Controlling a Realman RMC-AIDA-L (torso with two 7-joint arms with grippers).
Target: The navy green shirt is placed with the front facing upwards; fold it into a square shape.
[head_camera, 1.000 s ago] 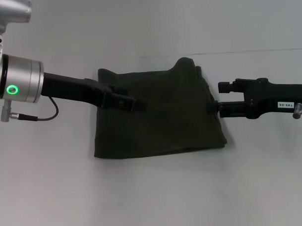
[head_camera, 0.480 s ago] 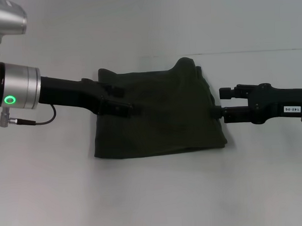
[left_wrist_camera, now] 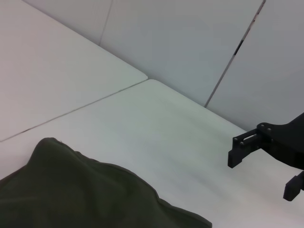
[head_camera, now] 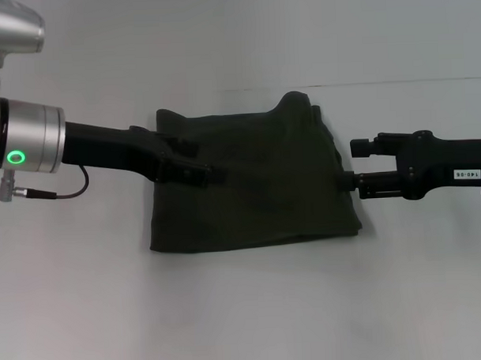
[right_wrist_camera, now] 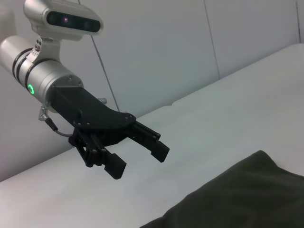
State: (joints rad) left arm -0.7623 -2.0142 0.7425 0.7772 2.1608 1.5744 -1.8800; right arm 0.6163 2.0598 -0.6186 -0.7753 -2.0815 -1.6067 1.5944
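Navy green shirt [head_camera: 252, 183] lies mid-counter [head_camera: 245, 306], already folded to a rough rectangle, long axis running left to right between the two arms. One corner at the far right is humped up; the rest sits flat. No print visible, so we take the front to be folded inside.

Left tool [head_camera: 205, 172] hangs over the shirt's left portion, above the cloth near its left edge. In the right wrist view the same tool [right_wrist_camera: 137, 152] shows its fingers spread apart, with nothing between them and clear air under them.

Right tool [head_camera: 347, 180] sits at the shirt's right edge, about level with the middle of that side. From the head view we can tell that its fingers are spread; the left wrist view shows it [left_wrist_camera: 263, 161] only in part, off the cloth.

Our reading: the fold looks nearly done, with the shape wider than deep. If a last fold is wanted, it would go across the long axis, one short side over the other. Both arms are close to their own sides; the left is the one already above fabric.
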